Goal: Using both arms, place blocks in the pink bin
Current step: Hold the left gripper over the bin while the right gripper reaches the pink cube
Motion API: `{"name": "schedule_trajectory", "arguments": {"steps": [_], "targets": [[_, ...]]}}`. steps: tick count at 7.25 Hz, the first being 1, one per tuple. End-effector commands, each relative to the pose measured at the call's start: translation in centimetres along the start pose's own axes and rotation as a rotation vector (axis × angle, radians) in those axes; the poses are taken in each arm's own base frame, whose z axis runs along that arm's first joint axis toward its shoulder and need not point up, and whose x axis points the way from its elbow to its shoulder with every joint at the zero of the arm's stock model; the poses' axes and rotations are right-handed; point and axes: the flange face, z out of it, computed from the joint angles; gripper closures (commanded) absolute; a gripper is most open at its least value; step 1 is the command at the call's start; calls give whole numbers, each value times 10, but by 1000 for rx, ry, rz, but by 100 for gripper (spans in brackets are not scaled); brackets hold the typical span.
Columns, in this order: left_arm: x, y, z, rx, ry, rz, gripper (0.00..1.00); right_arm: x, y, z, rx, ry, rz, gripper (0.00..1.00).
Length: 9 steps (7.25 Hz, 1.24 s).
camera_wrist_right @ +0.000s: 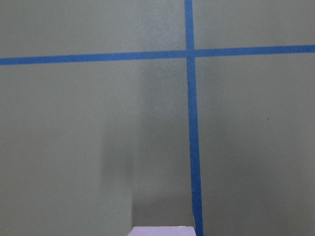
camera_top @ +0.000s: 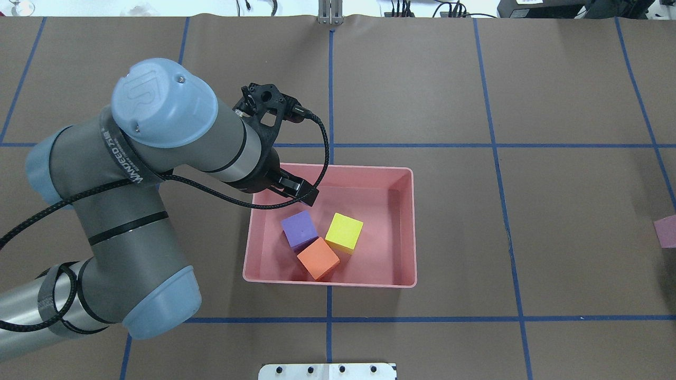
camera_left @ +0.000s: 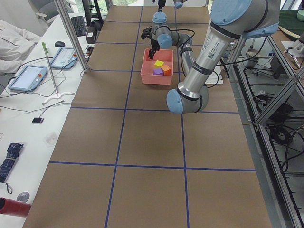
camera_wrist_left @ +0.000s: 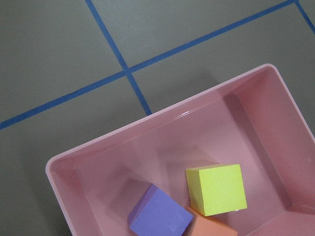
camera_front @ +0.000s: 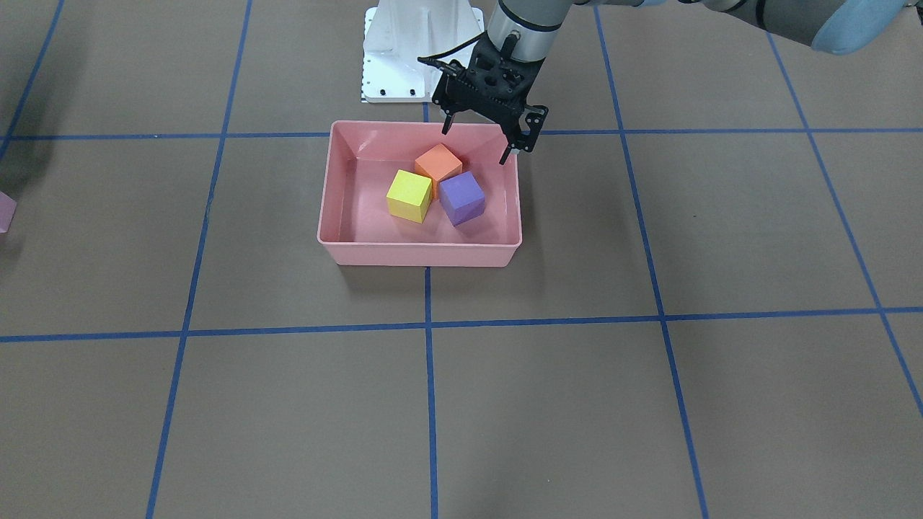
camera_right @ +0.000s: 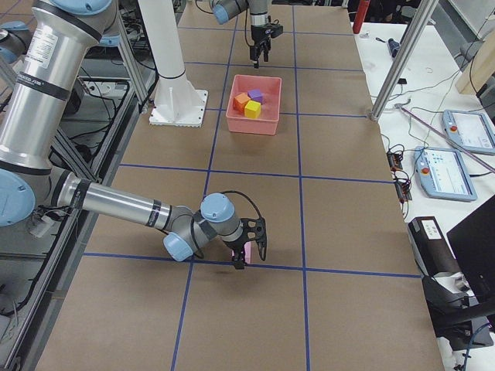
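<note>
- Salmon-pink plastic, the pink bin sits mid-table. It holds the yellow block, the orange block and the purple block, clustered close together.
- The front view shows the left gripper spread wide and empty over the bin's robot-side wall. Overhead, the left arm hides part of the gripper and one corner of the bin.
- Only the right-end view shows the right gripper clearly. It is down at the light pink block, well apart from the bin; I cannot tell whether it pinches.
- A white pedestal stands just behind the bin.
- The bin's long axis runs side to side before the robot, parallel to a blue tape line.
</note>
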Motion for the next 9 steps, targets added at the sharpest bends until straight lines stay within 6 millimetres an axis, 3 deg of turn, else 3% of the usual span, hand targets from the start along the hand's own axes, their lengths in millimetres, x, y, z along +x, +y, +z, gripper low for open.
{"name": "schedule_trajectory", "arguments": {"steps": [1,8,9], "targets": [[-1,0,0,8,-9,0,0,-3,15,3,-13,0,-28,2],[-3,1,2,6,-13,0,0,-24,19,28,-29,47,-115,1],[-4,1,3,4,-15,2,0,-29,15,31,-18,57,-181,18]]}}
